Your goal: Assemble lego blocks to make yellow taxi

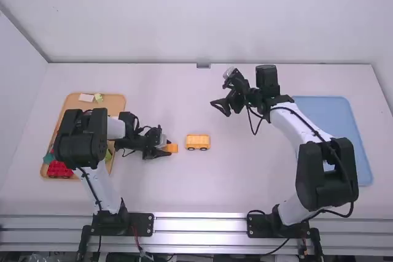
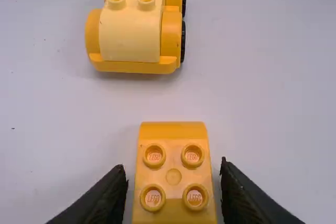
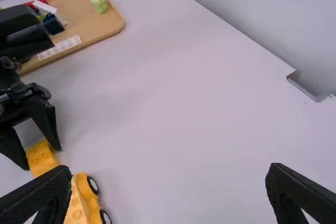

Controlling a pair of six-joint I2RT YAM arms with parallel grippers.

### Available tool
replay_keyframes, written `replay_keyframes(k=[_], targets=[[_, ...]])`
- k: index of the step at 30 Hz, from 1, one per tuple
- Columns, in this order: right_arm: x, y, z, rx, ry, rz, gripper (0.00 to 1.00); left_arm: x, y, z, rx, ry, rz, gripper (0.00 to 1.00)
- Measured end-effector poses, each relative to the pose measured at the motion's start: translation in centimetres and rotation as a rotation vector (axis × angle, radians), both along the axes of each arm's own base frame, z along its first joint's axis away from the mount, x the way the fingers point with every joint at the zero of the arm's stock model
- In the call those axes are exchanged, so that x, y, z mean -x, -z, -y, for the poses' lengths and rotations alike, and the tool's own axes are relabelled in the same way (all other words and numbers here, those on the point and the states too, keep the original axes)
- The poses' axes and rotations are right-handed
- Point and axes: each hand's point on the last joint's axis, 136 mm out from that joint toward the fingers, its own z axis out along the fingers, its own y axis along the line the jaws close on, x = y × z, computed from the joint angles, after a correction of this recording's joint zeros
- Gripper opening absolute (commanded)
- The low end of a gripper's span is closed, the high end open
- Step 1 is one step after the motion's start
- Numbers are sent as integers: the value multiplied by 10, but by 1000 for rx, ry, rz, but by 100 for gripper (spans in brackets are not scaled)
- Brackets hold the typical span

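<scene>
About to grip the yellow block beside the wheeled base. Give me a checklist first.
1. Left gripper astride yellow block: ok.
2. Fingers closed on it: not ok; slim gaps on both sides.
3. Block bearing on the table: ok.
4. Wheeled base upright, visible studs bare: ok.
5. Block joined to base: not ok; a gap separates them.
6. Right gripper empty, away from both: ok.

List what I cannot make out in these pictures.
High view: middle of the wooden tray, under the left arm.
High view: part of the blue tray, under the right arm.
High view: studs of the yellow car, too small.
Left wrist view: the car's one end, cut by top edge.
</scene>
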Motion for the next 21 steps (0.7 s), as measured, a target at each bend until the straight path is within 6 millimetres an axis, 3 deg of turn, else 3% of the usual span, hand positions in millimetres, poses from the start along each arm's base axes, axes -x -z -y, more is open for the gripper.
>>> replay_keyframes(k=[7, 13, 16, 21], targets=[[-1, 1, 1, 5, 10, -3, 98, -3, 0, -1, -12, 0, 8, 28], [-1, 1, 1, 6, 12, -3, 99, -3, 0, -1, -12, 0, 7, 29], [-1, 2, 2, 12, 6, 4, 99, -2, -1, -2, -19, 0, -25, 20], [7, 8, 2, 37, -36, 0, 98, 4, -7, -6, -52, -1, -88, 20]])
